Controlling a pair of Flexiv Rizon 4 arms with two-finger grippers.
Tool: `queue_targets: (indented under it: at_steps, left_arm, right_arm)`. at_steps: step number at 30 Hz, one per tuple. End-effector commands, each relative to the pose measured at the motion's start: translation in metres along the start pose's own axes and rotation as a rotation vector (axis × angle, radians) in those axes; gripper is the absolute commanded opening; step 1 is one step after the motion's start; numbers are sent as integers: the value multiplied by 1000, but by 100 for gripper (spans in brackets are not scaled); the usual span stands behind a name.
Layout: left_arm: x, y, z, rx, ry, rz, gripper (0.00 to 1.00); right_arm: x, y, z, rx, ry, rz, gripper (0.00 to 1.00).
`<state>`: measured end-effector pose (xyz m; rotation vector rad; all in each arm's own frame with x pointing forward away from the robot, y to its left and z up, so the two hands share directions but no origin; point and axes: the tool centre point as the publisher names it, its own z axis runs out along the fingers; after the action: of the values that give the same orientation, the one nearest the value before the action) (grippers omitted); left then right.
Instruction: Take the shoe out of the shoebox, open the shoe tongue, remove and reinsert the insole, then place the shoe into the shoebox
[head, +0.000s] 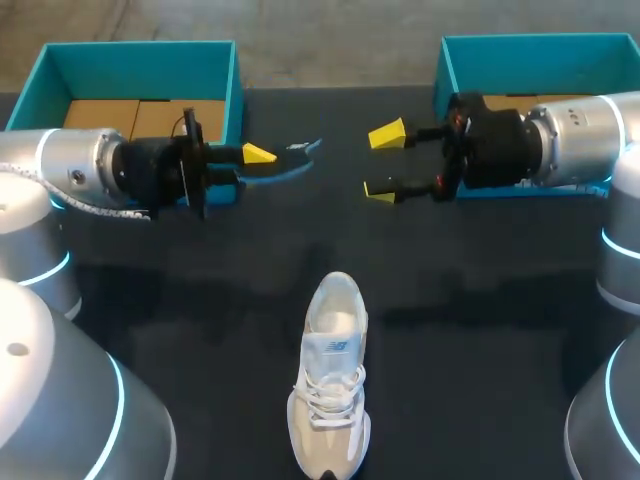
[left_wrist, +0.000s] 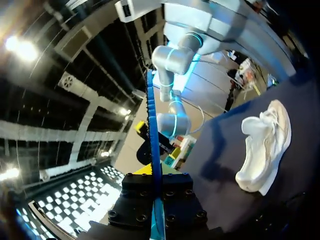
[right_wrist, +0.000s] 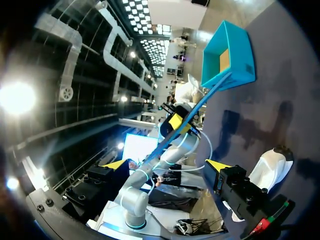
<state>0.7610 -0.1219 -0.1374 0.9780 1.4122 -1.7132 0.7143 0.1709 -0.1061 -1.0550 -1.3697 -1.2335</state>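
Our left gripper (head: 256, 164) is clamped on the blue insole (head: 300, 160). It hangs just in front of the near right corner of the left shoebox (head: 236, 92), above the black table (head: 200, 300). In the left wrist view the insole (left_wrist: 152, 150) stands edge-on between our two fingers. It runs straight out ahead of them as a thin blue strip, pinched from both sides near its base.

The white shoe (head: 330, 385) lies on the table well apart from the left shoebox, nearer to us and off to that box's right. It rests on its sole, heel opening towards the boxes and toe towards us, laces tied. It touches neither gripper. From the left wrist the shoe (left_wrist: 265, 145) shows off to the side of the held insole, well clear of the fingers.

Our right gripper (head: 384, 163) hangs further right from the left shoebox, facing the insole's free end. Its fingers are spread wide with nothing between them. Behind it stands a second teal box (head: 445, 70).
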Motion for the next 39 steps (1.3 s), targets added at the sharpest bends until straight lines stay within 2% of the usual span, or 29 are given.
queue_targets:
  at_steps: [1,8,12,36,39]
  left_arm:
    - [4,4,6,-42,62,771,0]
    - [6,6,10,-121,91,994,0]
    - [2,7,11,-133,91,1060,0]
    - [-4,12,15,-137,107,1097,0]
    - [-2,15,23,-140,88,1043,0]
  right_arm:
    - [0,-1,2,-4,0,0,100]
    - [0,-1,2,-4,0,0,100]
    - [0,-1,2,-4,0,0,100]
    - [0,-1,2,-4,0,0,100]
    - [0,-1,2,-4,0,0,100]
